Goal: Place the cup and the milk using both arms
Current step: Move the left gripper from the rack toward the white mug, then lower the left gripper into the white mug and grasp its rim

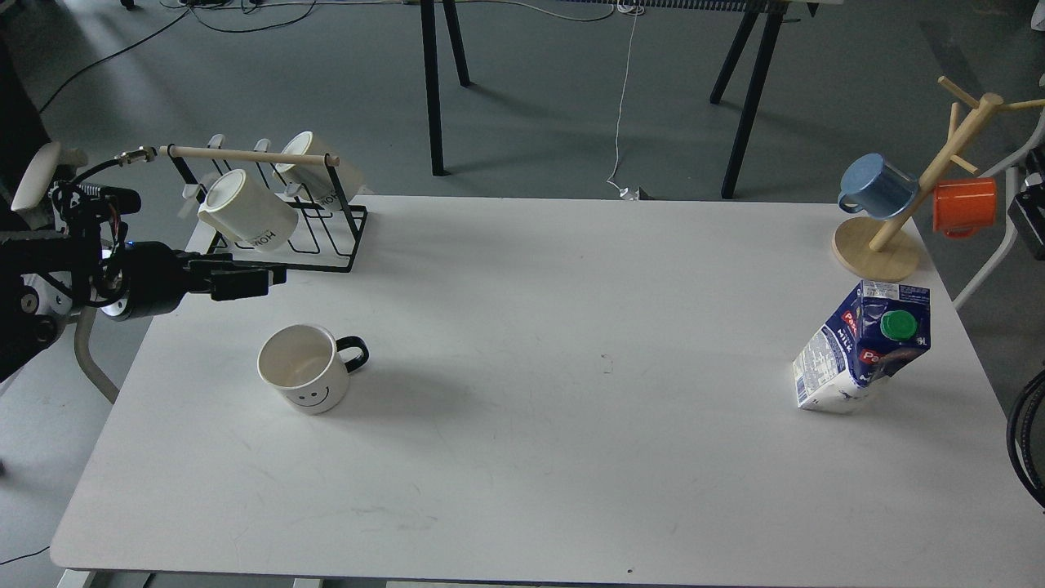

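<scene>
On the white table the cup stands upright near the left side, and the milk stands well apart by the right edge. Beyond the cup, the left gripper hovers over the table's left edge; its dark fingers are in view, but I cannot tell their gap. The right arm is out of view.

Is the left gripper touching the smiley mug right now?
Apart. The head view shows bare white table between the left gripper and the cup; the gripper sits up and left of the mug's rim, holding nothing.
</scene>
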